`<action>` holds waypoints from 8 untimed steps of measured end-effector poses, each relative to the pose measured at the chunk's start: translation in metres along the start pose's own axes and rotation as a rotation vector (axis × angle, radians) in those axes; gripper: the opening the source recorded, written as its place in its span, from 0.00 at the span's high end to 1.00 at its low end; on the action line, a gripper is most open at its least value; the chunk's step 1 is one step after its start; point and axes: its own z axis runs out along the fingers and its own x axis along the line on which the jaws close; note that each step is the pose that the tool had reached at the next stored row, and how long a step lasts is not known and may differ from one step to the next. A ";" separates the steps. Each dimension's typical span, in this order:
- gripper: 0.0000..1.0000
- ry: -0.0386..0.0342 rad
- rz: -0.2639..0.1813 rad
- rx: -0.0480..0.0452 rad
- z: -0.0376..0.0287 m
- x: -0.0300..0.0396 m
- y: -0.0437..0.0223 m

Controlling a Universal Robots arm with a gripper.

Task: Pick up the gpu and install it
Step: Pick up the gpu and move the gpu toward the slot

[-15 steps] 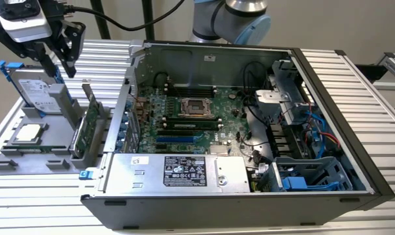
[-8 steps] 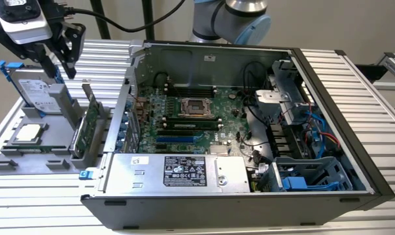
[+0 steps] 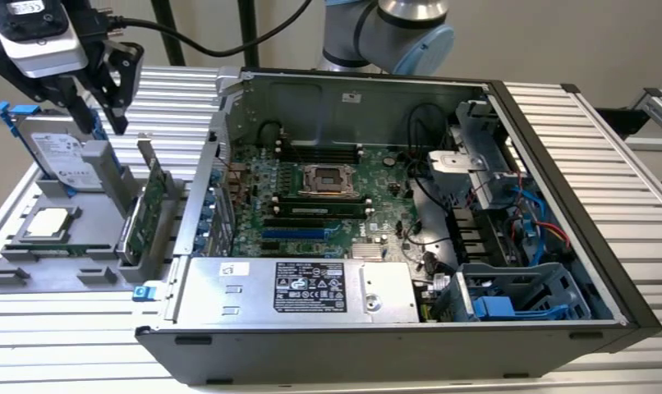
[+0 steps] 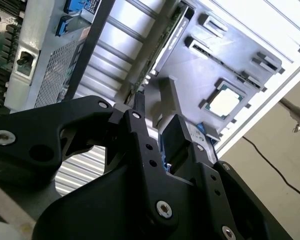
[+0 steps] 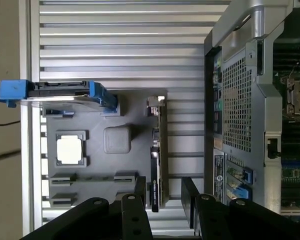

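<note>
Silver slatted counter (image 3: 594,123) under the open computer case (image 3: 342,361). Just beside the case, at the exterior view's left, grey tray (image 3: 35,267) with the gpu (image 3: 150,209) upright on its edge in a slot, near the hard drive (image 3: 62,156). Jaws spread apart, empty, well above the card. Probably best: centre the thin edge in the gap, descend straight, clear of the drive.

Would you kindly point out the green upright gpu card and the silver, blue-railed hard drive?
gpu card (image 3: 144,217): exterior view, on its green board face.
hard drive (image 3: 62,154): exterior view, on its white-labelled face.
</note>
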 end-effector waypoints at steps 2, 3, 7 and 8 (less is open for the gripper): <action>0.00 0.0008 0.000 0.0000 0.0007 0.0000 -0.0008; 0.00 0.0012 0.000 0.0000 0.0011 0.0000 -0.0012; 0.00 0.0022 0.000 0.0000 0.0028 0.0000 -0.0036; 0.00 0.0024 0.000 0.0000 0.0033 0.0000 -0.0044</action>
